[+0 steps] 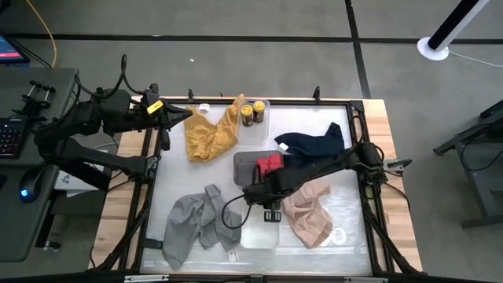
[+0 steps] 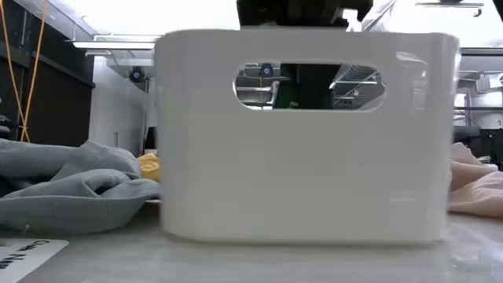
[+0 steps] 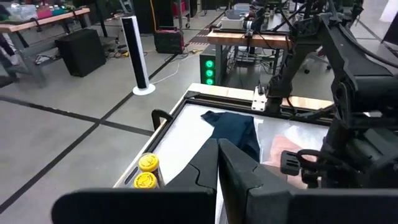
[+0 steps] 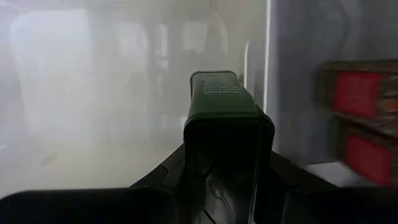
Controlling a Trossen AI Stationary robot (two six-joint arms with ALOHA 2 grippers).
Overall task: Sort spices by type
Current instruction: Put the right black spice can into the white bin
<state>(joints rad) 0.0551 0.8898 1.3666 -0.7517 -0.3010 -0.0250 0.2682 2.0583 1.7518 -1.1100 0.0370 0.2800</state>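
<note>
My right gripper [image 1: 266, 204] reaches from the table's right to the middle and is shut on a flat black tin [image 4: 217, 93], which looks dark green close up. It hovers at the far rim of a clear tray [image 1: 259, 234] near the table's near edge. Two red boxy tins [image 1: 269, 163] sit in a grey tray [image 1: 245, 167] just beyond. Two jars with yellow lids [image 1: 251, 112] stand in a clear tray [image 1: 263, 118] at the far edge. My left gripper [image 3: 217, 163] waits shut at the table's far left corner. The second black tin does not show. My right gripper holds the flat black tin by its end nearest the wrist [image 4: 224, 124], pinched between the two fingers on its broad sides. The tin sticks out forward past the fingertips, along the fingers. It is lifted clear inside the clear tray's pale walls.
A yellow cloth [image 1: 208, 134] lies far left, a navy cloth [image 1: 310, 145] far right, a pink cloth [image 1: 310, 211] near right and a grey cloth [image 1: 196, 224] near left. In the low view the clear tray [image 2: 306, 134] fills the middle and hides most behind it.
</note>
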